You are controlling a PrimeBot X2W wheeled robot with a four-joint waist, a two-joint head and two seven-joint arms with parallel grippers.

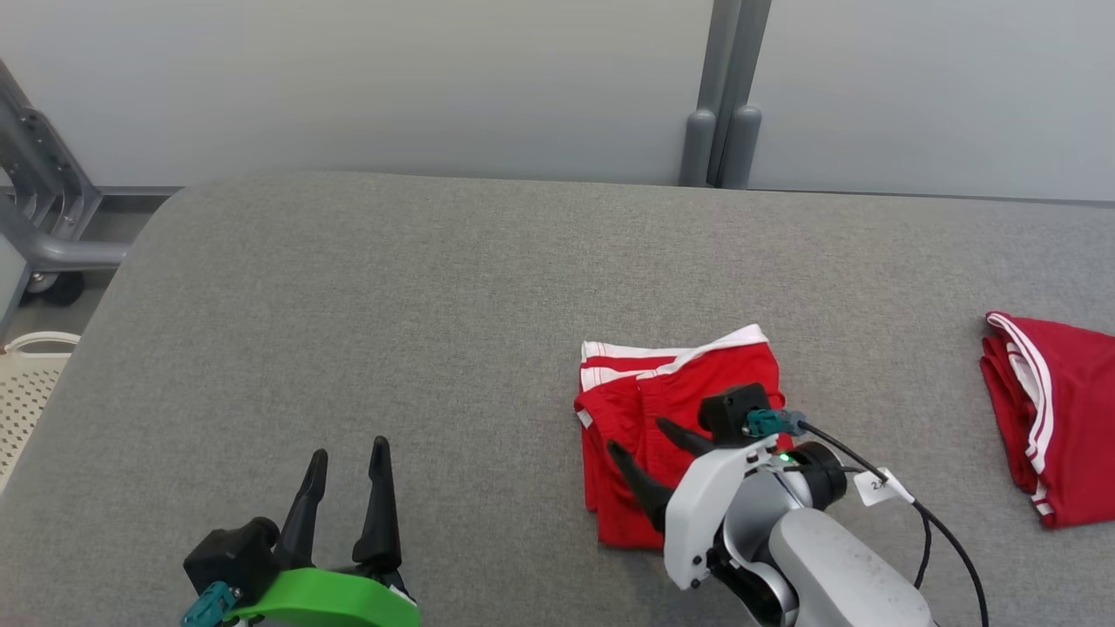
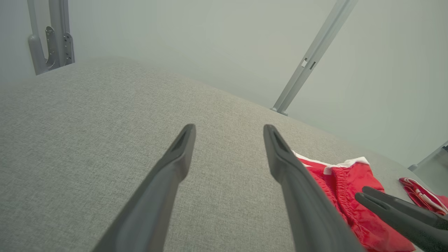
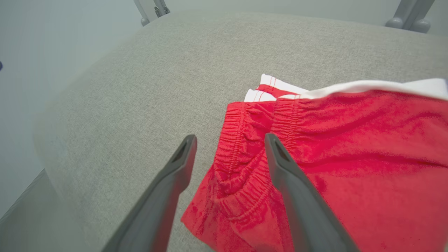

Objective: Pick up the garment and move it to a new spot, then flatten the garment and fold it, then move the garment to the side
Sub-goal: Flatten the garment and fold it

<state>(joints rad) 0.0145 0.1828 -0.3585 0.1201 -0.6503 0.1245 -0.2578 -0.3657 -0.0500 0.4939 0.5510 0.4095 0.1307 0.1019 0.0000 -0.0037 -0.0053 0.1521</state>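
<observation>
Right end effector (image 1: 634, 434), fingers spread, sits over the folded red garment (image 1: 688, 379) on the grey table (image 1: 348, 287), perhaps touching it; left end effector (image 1: 348, 446), also spread, hangs apart.

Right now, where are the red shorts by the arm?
Head view: red shorts lie right of centre on the grey table, under the right gripper, left of another red garment.
</observation>
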